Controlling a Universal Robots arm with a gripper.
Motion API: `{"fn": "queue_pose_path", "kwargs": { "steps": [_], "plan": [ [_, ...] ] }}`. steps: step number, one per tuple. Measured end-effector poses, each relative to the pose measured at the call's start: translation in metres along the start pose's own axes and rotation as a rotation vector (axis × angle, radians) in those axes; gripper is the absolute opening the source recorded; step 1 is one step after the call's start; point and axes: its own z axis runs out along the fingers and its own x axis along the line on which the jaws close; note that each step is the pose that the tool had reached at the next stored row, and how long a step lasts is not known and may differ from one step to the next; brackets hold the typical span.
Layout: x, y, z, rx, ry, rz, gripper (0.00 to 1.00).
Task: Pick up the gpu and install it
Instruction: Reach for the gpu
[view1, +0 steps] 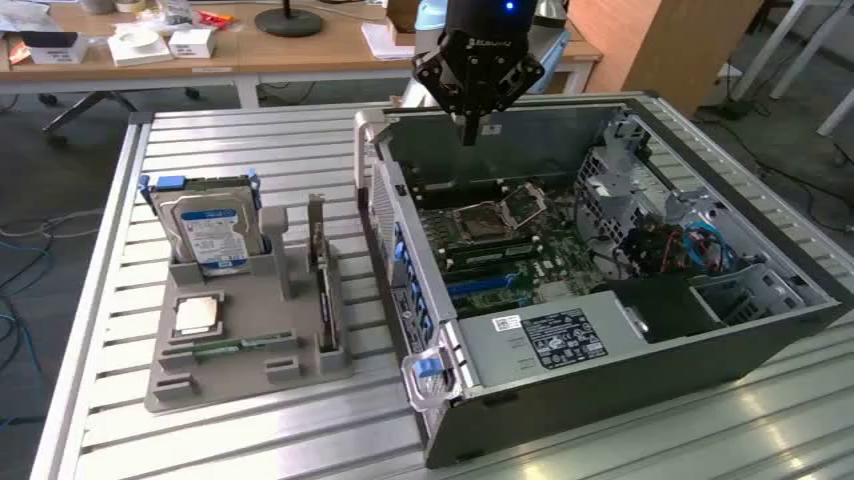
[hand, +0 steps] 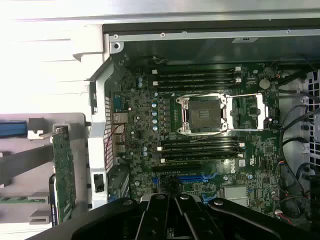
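The black gripper (view1: 470, 137), closed and empty, hangs over the grey computer case (view1: 641, 392), the thin dark gpu (view1: 324, 292) racked edgewise for grasping.

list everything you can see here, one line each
computer case: one, grey and black, open, exterior view's right
motherboard: one, green, inside the case
holder: one, grey, on the table beside the case
hard drive: one, silver with blue label, upright in the holder
gpu: one, green-edged, on edge in the holder, nearest the case
processor chip: one, pale, flat in the holder
memory stick: one, green, low in the holder
table: one, silver slats, under everything
gripper: one, black, shut and empty, above the open case
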Motion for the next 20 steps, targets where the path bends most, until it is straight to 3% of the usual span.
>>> {"fn": "queue_pose_path", "kwargs": {
  "steps": [14,20],
  "plan": [
    [0.001,-0.0001,0.0000,-0.0001,-0.0002,0.000,0.10],
    [0.017,-0.0013,-0.0004,0.0000,-0.0001,0.000,0.10]
  ]
}}
